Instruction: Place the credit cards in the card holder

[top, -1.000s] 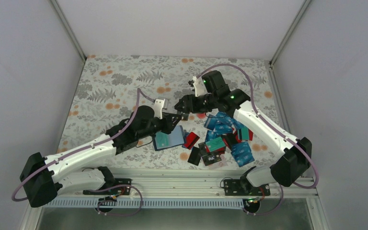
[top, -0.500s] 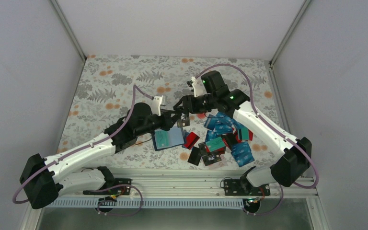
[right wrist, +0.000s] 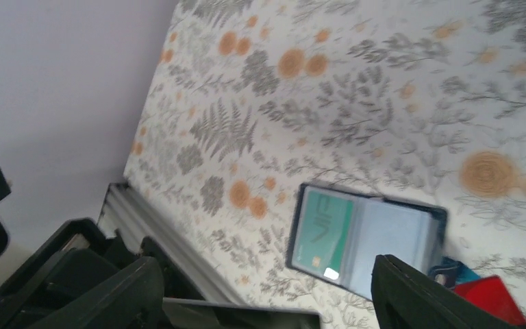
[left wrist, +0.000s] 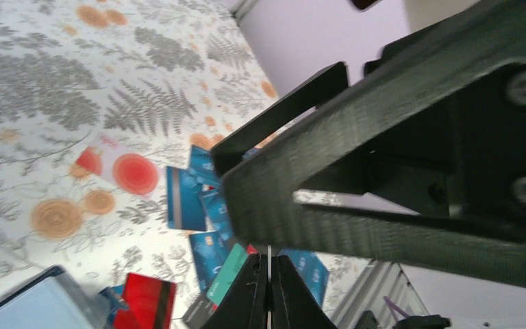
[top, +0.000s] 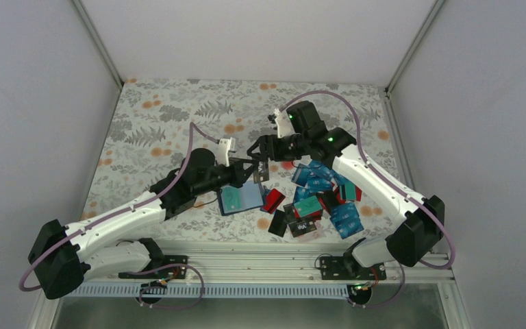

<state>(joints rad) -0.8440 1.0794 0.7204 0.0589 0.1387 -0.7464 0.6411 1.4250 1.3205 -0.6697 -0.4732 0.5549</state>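
Note:
My left gripper is shut on one of the credit cards, seen edge-on as a thin pale line between its closed fingertips. My right gripper is right against it, jaws wide open around that card; its big dark fingers fill the left wrist view. The card holder lies open on the floral cloth below both grippers, with a teal card in its left pocket. The other credit cards are a loose pile of blue, teal, red and black to its right.
A red card and a black card lie between the holder and the pile. A metal rail runs along the near edge by the arm bases. White walls enclose the cloth on three sides.
My left gripper stayed beside the right one and closed on the card. The right gripper's jaws spread wider, letting go of the card. The pile and holder did not move.

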